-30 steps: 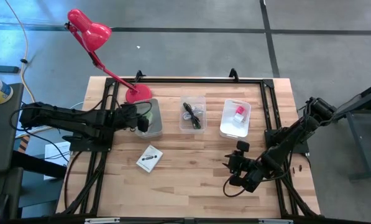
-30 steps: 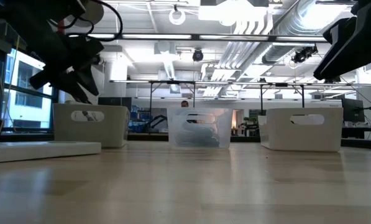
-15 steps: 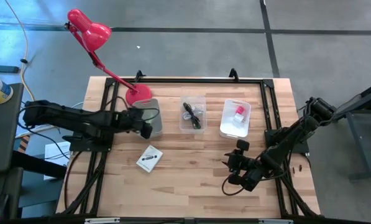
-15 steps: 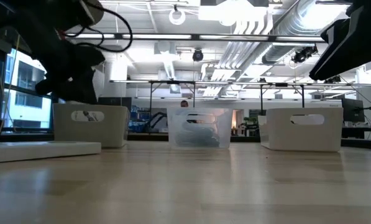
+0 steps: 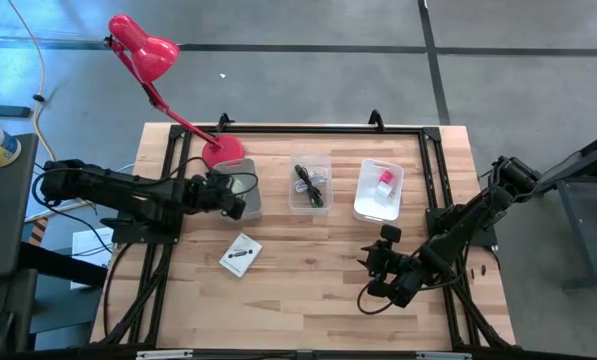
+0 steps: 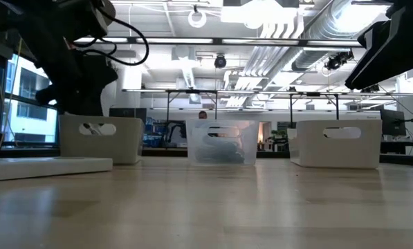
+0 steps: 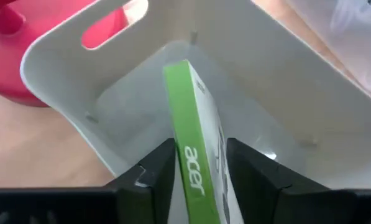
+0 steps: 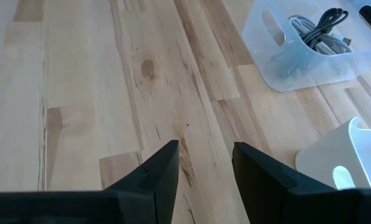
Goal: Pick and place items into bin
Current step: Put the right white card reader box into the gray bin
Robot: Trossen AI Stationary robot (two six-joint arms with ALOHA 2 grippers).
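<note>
My left gripper (image 5: 230,197) is shut on a flat white card pack with a green edge (image 7: 189,118), over the inside of the pale left bin (image 5: 254,206) (image 7: 284,93). A second white card with dark print (image 5: 240,255) lies flat on the wood nearer the front. The black cable (image 5: 310,185) sits in the clear middle bin (image 6: 220,144). A tiny pink cube (image 5: 385,180) sits in the white right bin (image 5: 370,205). My right gripper (image 8: 204,168) (image 5: 376,280) hovers open over bare wood at the front right. My left gripper pinches the card pack between its two fingers (image 7: 157,171), one on each flat face, with the green edge (image 7: 194,168) showing between them. It comes from above, slanting from the table's left. The pack is lifted clear and reaches forward into the bin's opening.
The red desk lamp (image 5: 143,50) stands with its base (image 5: 223,150) just behind the left bin. A black frame rail (image 5: 308,128) runs round the table. A flat white slab (image 6: 47,166) lies at the low view's left. Bare wood (image 5: 308,275) lies in front of the bins.
My left gripper has come down toward the left bin and tipped more downward, carrying the card pack with it; it stays shut on the pack. My right arm has kept still.
</note>
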